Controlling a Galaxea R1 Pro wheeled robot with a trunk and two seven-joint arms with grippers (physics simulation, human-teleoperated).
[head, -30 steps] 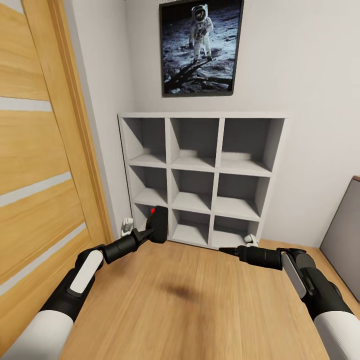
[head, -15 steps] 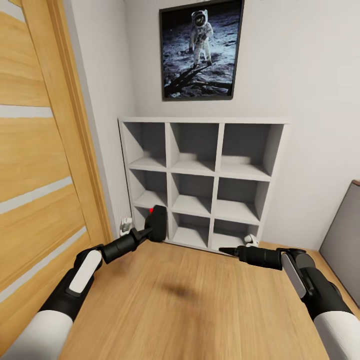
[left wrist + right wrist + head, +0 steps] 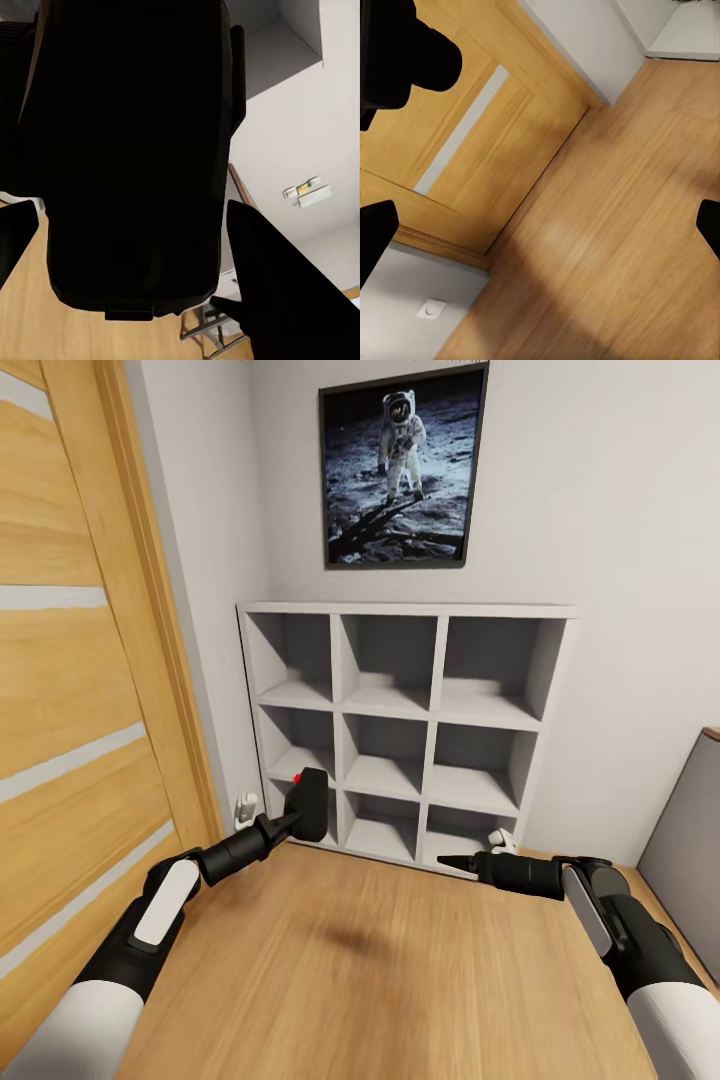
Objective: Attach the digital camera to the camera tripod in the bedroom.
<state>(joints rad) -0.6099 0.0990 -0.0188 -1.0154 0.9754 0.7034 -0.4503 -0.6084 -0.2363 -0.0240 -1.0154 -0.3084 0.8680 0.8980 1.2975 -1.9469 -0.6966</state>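
Observation:
My left gripper [image 3: 297, 817] is shut on the digital camera [image 3: 311, 804], a small black box with a red button on top. I hold it low in front of the shelf's bottom-left cubby. In the left wrist view the camera's dark body [image 3: 135, 150] sits between the fingers [image 3: 279, 289]. My right gripper [image 3: 446, 860] hovers over the floor at the right. Its fingertips [image 3: 375, 238] stand far apart in the right wrist view, with nothing between them. Thin silver-grey bars [image 3: 204, 334] show past the camera; I cannot tell whether they are the camera tripod.
A grey nine-cubby shelf [image 3: 437, 700] stands against the wall ahead, with an astronaut poster [image 3: 402, 460] above it. A wooden door [image 3: 80, 680] runs along the left, and a grey panel [image 3: 690, 830] stands at the right. Small white parts sit on my two grippers, over the wood floor [image 3: 380, 970].
The whole picture has slid down a little, so the head camera moved. Against the shelf, my left gripper has risen slightly with the camera. The right arm has held its pose.

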